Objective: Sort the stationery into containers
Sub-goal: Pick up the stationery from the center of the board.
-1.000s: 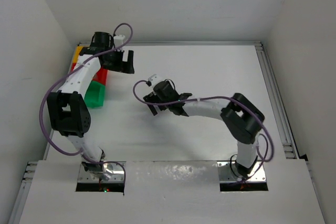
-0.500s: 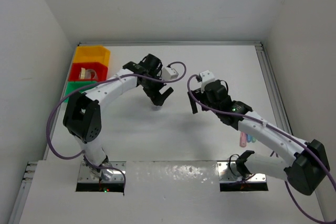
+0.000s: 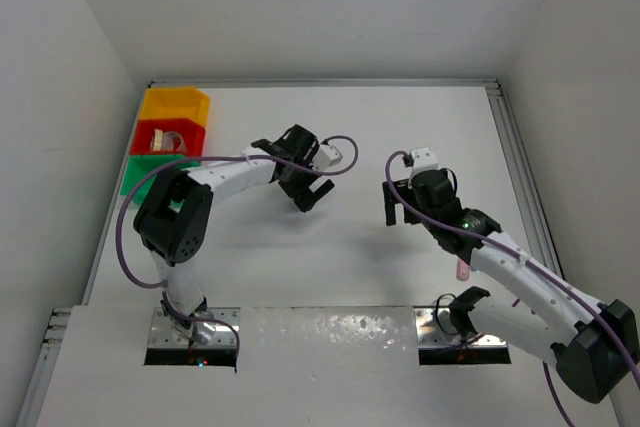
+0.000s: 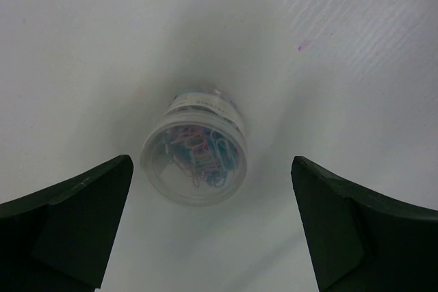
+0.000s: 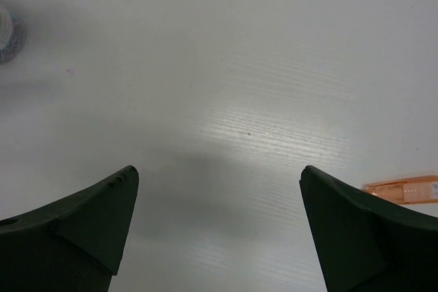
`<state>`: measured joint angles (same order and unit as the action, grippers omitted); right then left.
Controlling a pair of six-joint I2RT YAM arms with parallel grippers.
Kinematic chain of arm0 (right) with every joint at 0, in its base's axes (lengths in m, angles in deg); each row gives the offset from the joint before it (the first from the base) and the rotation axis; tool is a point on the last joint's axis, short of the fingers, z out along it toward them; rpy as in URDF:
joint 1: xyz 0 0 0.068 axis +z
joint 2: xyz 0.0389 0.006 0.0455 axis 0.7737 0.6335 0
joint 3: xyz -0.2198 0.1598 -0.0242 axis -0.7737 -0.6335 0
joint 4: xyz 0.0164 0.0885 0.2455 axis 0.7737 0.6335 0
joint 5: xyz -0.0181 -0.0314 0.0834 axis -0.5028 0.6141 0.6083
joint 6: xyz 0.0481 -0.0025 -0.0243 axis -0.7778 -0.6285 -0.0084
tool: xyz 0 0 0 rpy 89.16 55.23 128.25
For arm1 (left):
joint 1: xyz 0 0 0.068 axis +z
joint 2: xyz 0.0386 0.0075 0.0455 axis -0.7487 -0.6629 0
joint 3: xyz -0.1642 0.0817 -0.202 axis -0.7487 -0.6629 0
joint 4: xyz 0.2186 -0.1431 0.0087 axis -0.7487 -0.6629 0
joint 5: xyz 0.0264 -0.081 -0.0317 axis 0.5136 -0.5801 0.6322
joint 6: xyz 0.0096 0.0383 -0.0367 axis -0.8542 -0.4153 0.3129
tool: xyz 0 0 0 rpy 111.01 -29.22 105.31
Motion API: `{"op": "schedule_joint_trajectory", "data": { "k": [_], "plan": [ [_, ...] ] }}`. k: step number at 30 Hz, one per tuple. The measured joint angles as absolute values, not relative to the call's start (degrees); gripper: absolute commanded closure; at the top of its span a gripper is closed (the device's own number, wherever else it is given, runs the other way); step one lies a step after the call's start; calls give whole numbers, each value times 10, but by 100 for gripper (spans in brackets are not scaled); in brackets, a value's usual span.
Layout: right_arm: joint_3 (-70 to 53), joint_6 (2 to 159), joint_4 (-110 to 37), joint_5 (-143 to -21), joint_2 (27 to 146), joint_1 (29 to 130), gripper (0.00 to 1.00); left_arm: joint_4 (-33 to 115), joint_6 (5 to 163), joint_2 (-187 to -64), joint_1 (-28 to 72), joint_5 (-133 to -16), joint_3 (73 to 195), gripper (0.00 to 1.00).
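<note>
A small clear round jar of coloured paper clips (image 4: 194, 165) stands on the white table, just ahead of my left gripper (image 4: 212, 237), which is open and empty with the jar between the lines of its fingers. In the top view the left gripper (image 3: 312, 195) is at mid-table. My right gripper (image 3: 400, 215) is open and empty over bare table (image 5: 219, 237). An orange-pink stick (image 5: 404, 189) lies at its right edge. A pink stick (image 3: 463, 270) lies beside the right arm. The yellow bin (image 3: 175, 105), the red bin (image 3: 150, 130) with a tape roll (image 3: 166, 142), and the green bin (image 3: 135, 175) stand at the far left.
White walls close in the table on the left, back and right. A metal rail (image 3: 520, 167) runs along the right edge. The left arm's elbow (image 3: 170, 217) covers part of the green bin. The jar also shows blurred at the top left of the right wrist view (image 5: 8, 32).
My left gripper has moved from the bins to mid-table over the jar. My right arm has drawn back to the right and up.
</note>
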<state>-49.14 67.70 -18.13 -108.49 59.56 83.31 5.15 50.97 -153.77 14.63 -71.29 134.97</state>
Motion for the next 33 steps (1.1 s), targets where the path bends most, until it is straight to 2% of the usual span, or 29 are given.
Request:
{"op": "schedule_joint_trajectory", "data": {
  "k": [3,7,15,17,18,20,21,24,29,33],
  "plan": [
    [-496,673,-181,-1085,594,833,1,63,520,-1547,144,-711,1349,5],
    [-507,669,-179,-1088,585,833,1,74,530,-1550,144,-706,1348,20],
    [-510,675,-177,-1105,569,825,1,79,535,-1553,145,-712,1335,35],
    [-510,679,-177,-1106,567,823,1,79,535,-1556,145,-711,1334,43],
    [-510,680,-177,-1106,566,822,1,79,535,-1558,145,-712,1334,53],
    [-510,682,-177,-1107,565,820,1,79,535,-1558,148,-713,1334,66],
    [-510,683,-177,-1107,565,819,1,78,533,-1558,149,-713,1334,79],
    [-510,684,-177,-1107,565,819,1,63,536,-1558,154,-715,1340,100],
    [-508,690,-183,-1106,569,818,1,-12,548,-1558,201,-722,1403,100],
    [-502,692,-193,-1101,581,817,1,-33,565,-1523,317,-739,1465,100]
  ]
}}
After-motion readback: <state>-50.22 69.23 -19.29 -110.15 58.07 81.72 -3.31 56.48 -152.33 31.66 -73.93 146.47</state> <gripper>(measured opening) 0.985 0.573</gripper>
